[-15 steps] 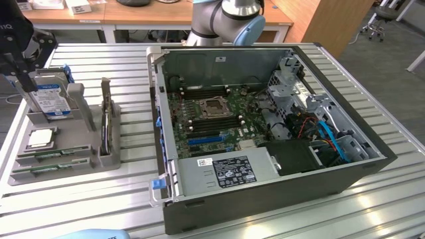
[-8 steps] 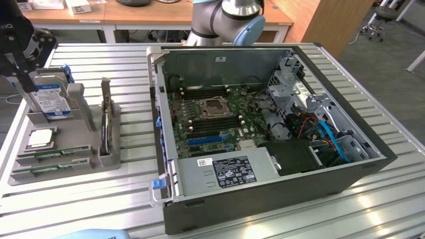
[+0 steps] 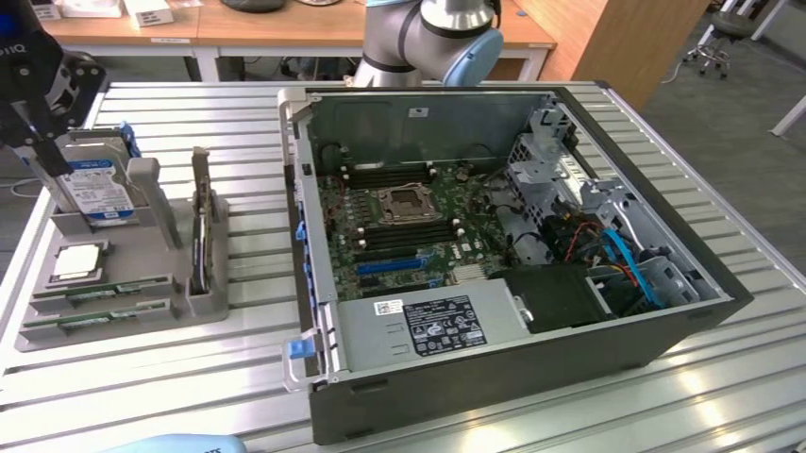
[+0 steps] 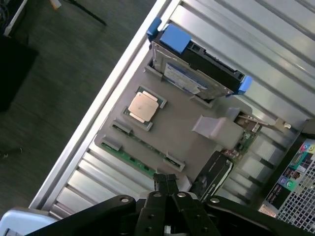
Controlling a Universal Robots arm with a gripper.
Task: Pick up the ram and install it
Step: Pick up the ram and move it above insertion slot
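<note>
Ram (image 4: 127,157) lies flat along the grey tray's (image 4: 189,110) edge beside its twin, well below the gripper (image 4: 166,181), jaws closed, empty

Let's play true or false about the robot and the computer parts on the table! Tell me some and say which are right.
1. The gripper is shut with nothing in it. True.
2. A ram stick is plugged into the computer's board. False: no stick shows standing in the board's slots, and both ram sticks lie in the grey tray.
3. The computer case has its side off, so you can see inside. True.
4. The silver processor chip sits in the middle of the computer. False: it lies in the grey tray, near the hard drive.
5. The tray is at the exterior view's right of the case. False: it is at the left.
</note>
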